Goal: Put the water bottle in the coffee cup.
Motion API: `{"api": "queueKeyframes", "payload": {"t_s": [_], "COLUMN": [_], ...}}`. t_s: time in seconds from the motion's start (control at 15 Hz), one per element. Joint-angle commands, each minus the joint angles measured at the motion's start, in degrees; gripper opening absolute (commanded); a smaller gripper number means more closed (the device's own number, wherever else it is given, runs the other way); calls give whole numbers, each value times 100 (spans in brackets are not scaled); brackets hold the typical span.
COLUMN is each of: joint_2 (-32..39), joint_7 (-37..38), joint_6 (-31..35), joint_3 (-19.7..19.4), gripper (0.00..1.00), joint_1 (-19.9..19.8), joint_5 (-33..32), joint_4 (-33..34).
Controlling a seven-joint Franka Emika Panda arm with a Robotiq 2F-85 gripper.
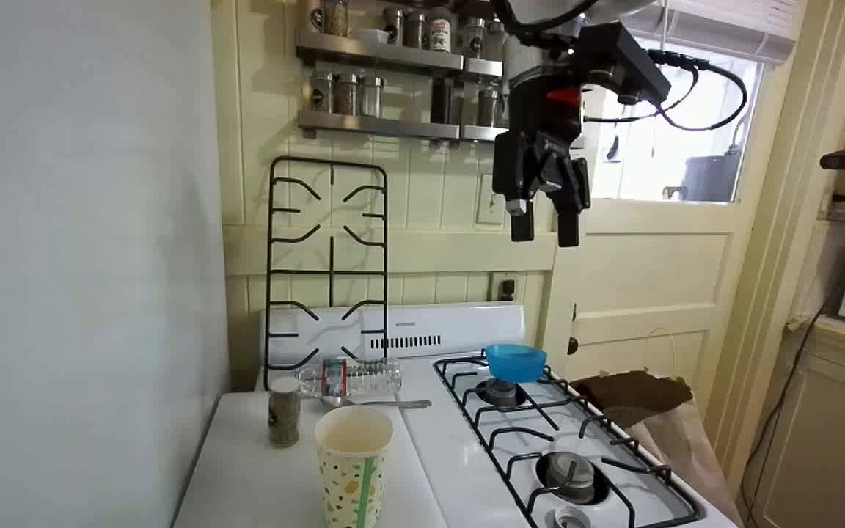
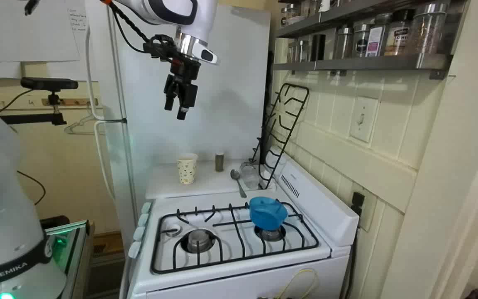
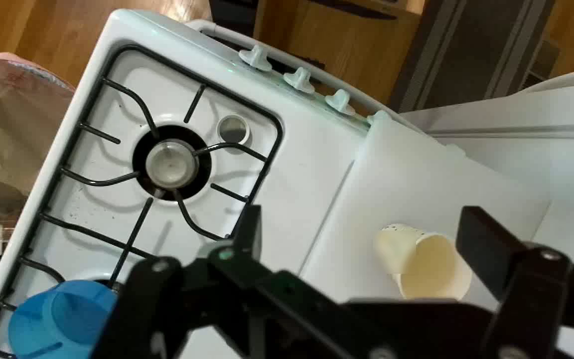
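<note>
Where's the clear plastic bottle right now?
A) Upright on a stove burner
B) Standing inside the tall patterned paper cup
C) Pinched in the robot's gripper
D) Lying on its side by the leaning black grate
D: an exterior view shows the clear plastic bottle on its side by the foot of the leaning black grate, while the gripper hangs open with nothing between its fingers.
</note>
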Motion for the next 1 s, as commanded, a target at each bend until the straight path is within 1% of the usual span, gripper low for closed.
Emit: {"api": "queueKeyframes", "payload": {"t_s": [0.0, 0.73, 0.8, 0.93], "joint_2": [3, 3, 131, 328], "joint_7": [-14, -14, -151, -489], "joint_6": [-16, -16, -45, -129], "joint_3": [58, 58, 113, 106], "gripper": [100, 100, 100, 100], "joint_1": [-66, -66, -76, -107], "joint_5": [15, 15, -352, -908], "joint_4": [14, 14, 152, 381]}}
